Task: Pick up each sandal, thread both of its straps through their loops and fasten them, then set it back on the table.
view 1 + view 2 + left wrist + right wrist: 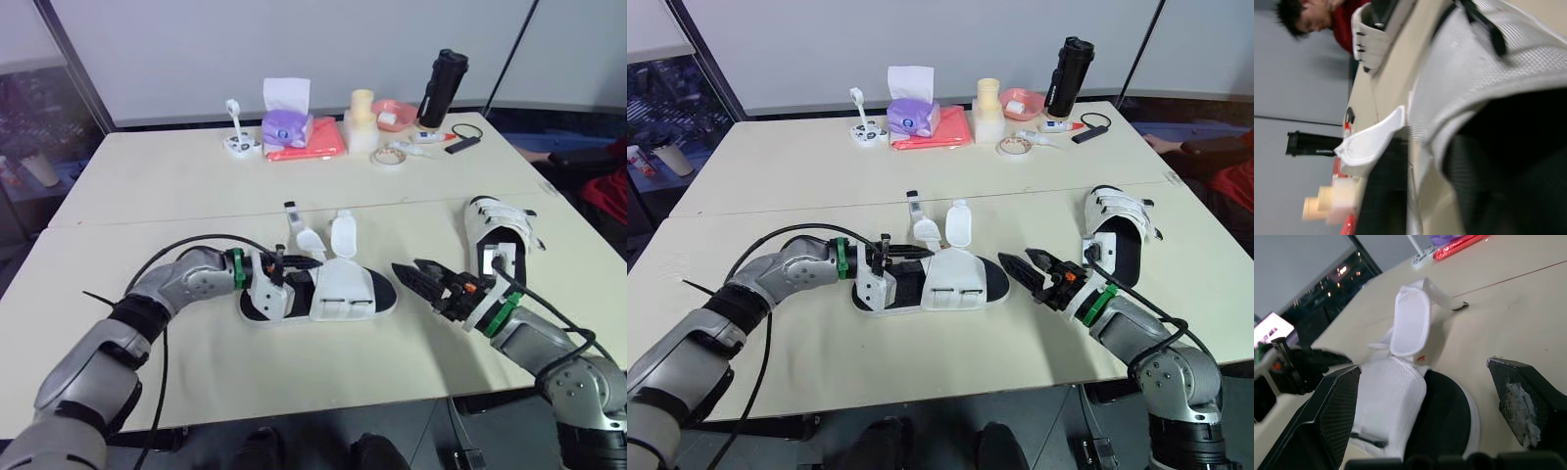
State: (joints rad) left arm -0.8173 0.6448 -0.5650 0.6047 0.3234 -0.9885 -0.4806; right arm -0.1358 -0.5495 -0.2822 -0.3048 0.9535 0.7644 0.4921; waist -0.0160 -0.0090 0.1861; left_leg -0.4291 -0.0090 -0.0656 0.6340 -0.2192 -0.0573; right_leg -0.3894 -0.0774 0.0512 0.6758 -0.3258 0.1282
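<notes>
White mesh sandal (343, 292), straps (342, 235) apparently loose

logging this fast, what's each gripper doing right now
left gripper: cannot be told, it is at the white mesh black-soled sandal
right gripper: open, holding nothing

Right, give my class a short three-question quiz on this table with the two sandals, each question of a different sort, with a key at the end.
1. True or false: the right gripper is shut on the middle sandal.
2. Multiple choice: how do the middle sandal's straps stand? A) fastened flat across the foot; B) undone, flaps raised; C) tied together in a knot.
3. Fill the gap: the second sandal lies on the table on the robot's ___ side.

Key: 1. False, it is open, by the sandal's toe end. 2. B. 3. right.
</notes>
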